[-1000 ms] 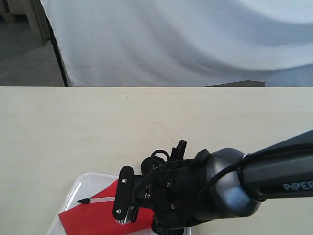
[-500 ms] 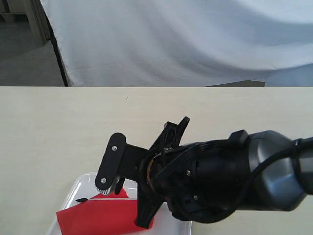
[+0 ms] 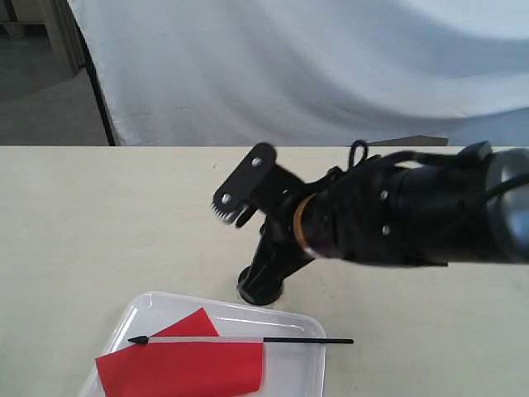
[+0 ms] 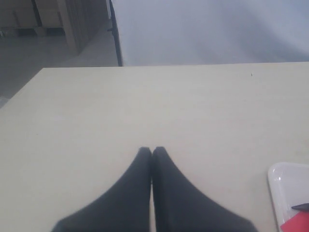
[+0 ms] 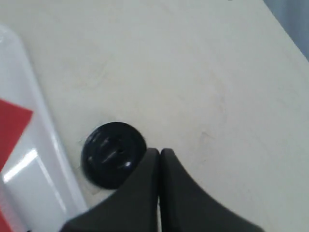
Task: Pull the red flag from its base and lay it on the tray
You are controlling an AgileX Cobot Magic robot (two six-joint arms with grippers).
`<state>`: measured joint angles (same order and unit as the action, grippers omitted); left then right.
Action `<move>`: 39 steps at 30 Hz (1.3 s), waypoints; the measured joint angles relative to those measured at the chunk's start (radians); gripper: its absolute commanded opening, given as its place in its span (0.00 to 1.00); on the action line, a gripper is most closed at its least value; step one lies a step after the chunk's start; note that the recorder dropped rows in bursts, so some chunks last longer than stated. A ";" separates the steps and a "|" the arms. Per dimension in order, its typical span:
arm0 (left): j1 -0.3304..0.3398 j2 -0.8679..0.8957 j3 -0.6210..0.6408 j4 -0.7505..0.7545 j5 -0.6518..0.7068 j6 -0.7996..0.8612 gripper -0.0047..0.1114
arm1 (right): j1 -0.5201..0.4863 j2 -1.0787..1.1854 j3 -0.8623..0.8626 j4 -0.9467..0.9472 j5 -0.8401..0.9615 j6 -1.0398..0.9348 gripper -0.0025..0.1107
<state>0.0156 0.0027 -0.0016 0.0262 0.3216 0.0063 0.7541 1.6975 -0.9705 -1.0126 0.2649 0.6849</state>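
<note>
The red flag (image 3: 182,368) lies flat on the white tray (image 3: 157,304) at the table's front left. Its black stick (image 3: 297,340) pokes out over the tray's right rim. The round black base (image 3: 254,293) stands on the table just behind the tray, with nothing in it. My right gripper (image 3: 267,273) hangs above the base, shut and holding nothing; in the right wrist view its tips (image 5: 157,151) sit beside the base (image 5: 114,154), with the tray (image 5: 46,166) and a bit of the flag (image 5: 12,125) next to it. My left gripper (image 4: 152,150) is shut over bare table, with the tray corner (image 4: 282,186) and the flag (image 4: 297,223) off to one side.
A white cloth backdrop (image 3: 314,66) hangs behind the table's far edge (image 3: 165,146). A dark pole (image 3: 97,83) stands at the back left. The right arm's thick body (image 3: 413,215) reaches in from the right over the table's middle.
My right gripper has risen from the tray and swung back towards the base and right. The flag, under the gripper a second ago, now lies free on the tray.
</note>
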 measured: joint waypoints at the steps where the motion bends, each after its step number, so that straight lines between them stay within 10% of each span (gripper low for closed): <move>1: 0.000 0.000 0.000 0.000 0.000 0.000 0.04 | -0.034 0.000 -0.008 0.044 -0.004 -0.005 0.02; 15: 0.000 0.000 0.000 0.000 0.000 0.000 0.04 | -0.449 -0.040 -0.086 0.783 0.511 -0.628 0.02; 24: 0.000 0.000 0.000 0.000 0.000 0.000 0.04 | -0.789 -0.352 0.098 1.046 0.444 -0.755 0.02; 39: 0.000 0.000 0.000 0.000 0.000 0.000 0.04 | -0.702 -1.229 0.538 1.102 0.017 -0.714 0.02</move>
<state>0.0156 0.0027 -0.0016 0.0262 0.3216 0.0063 0.0522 0.4688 -0.4322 0.0897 0.2822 -0.0290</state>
